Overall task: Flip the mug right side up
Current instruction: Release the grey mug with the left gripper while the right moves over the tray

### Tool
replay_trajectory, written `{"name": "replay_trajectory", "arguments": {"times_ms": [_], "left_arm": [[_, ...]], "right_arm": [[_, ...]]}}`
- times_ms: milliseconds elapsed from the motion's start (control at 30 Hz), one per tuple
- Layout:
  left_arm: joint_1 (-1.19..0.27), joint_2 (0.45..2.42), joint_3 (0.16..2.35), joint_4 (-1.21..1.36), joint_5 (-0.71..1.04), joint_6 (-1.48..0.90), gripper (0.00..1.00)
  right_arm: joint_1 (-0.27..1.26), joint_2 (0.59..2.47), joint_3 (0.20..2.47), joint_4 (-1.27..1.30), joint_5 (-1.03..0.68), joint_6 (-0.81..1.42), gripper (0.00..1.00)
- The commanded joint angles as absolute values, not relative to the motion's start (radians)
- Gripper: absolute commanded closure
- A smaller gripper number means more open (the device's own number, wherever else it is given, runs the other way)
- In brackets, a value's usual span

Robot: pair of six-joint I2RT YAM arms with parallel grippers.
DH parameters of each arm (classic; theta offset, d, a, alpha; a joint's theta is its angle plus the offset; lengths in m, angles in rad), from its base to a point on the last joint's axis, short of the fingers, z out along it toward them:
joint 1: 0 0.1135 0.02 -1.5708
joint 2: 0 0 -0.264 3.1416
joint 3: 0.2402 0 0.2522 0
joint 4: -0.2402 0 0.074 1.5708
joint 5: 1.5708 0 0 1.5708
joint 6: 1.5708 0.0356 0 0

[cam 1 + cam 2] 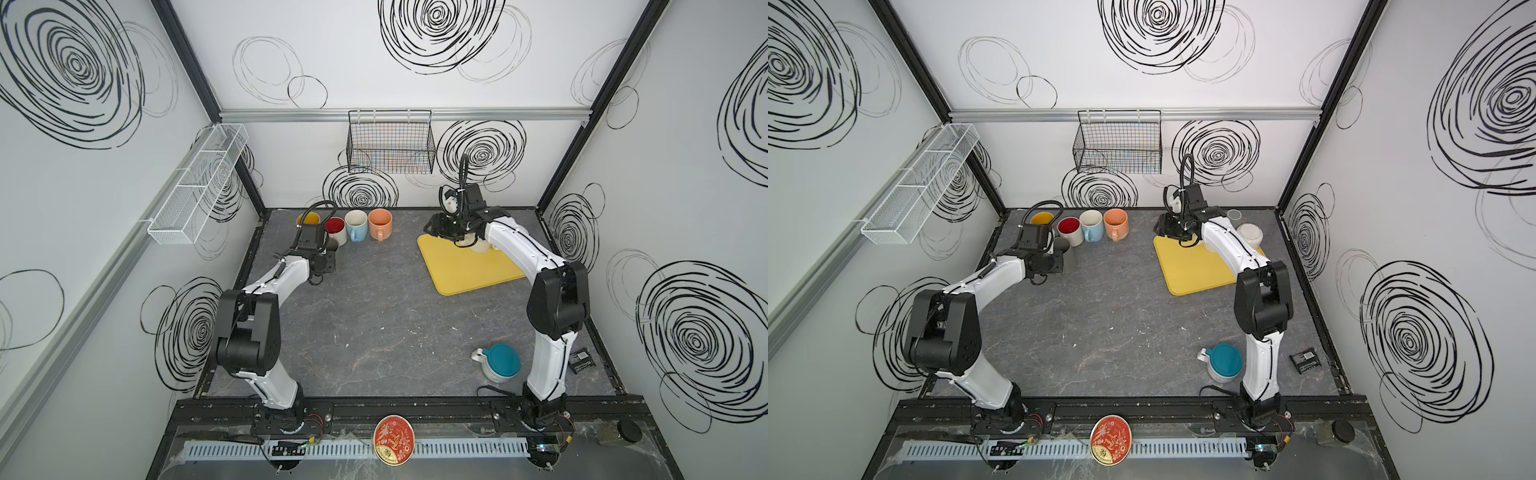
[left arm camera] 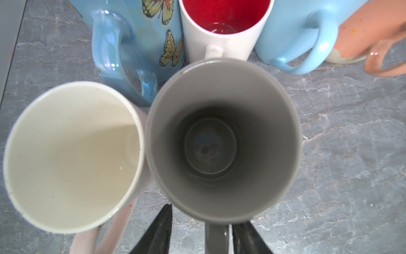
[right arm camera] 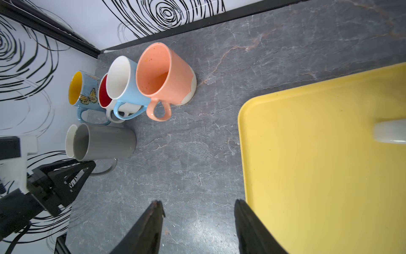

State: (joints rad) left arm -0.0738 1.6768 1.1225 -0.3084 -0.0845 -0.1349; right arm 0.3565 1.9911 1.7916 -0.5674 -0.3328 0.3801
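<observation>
Gray mug (image 2: 222, 140) stands upright on the gray marble-patterned table (image 2: 351, 154), mouth open to the ceiling, near the back left corner. A cream-white mug (image 2: 72, 158) stands against its side. Just behind runs a row of four upright mugs: blue butterfly mug (image 2: 158, 33), red-lined white mug (image 2: 226, 22), pale blue mug (image 2: 296, 33) and peach mug (image 2: 369, 33). The left pincer (image 2: 206, 213) is spread, its black fingers on either side of the gray mug's handle (image 2: 216, 237) without pinching it. The right pincer (image 3: 197, 202) is also spread and holds nothing, hanging above bare table beside a yellow tray (image 3: 318, 176).
</observation>
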Motion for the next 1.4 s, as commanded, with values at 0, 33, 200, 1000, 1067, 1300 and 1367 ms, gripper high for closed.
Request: {"name": "replay_trajectory", "arguments": {"times_ms": [0,33,200,1000,1067,1300,1367], "left_arm": [[-0.064,1.616,1.166,-0.292,-0.102,-0.117,0.51],[-0.065,1.606,1.169,-0.298,-0.108,-0.115,0.5],[-0.09,1.539,1.187,-0.347,-0.201,-0.077,0.45],[-0.4,1.642,1.164,-0.191,-0.086,-0.234,0.43],[-0.412,1.654,1.168,-0.186,-0.081,-0.238,0.43],[-0.428,1.681,1.17,-0.178,-0.059,-0.246,0.43],[-0.428,1.686,1.17,-0.178,-0.057,-0.247,0.43]], "right_arm": [[0.326,2.02,1.86,-0.675,-0.266,0.329,0.42],[0.315,2.027,1.871,-0.691,-0.257,0.327,0.41],[0.231,2.051,1.897,-0.744,-0.21,0.308,0.4],[0.056,2.321,2.252,-0.767,-0.037,0.2,0.34],[0.055,2.341,2.269,-0.761,-0.034,0.193,0.34],[0.055,2.39,2.27,-0.761,-0.039,0.174,0.34],[0.058,2.397,2.269,-0.77,-0.048,0.176,0.34]]}}
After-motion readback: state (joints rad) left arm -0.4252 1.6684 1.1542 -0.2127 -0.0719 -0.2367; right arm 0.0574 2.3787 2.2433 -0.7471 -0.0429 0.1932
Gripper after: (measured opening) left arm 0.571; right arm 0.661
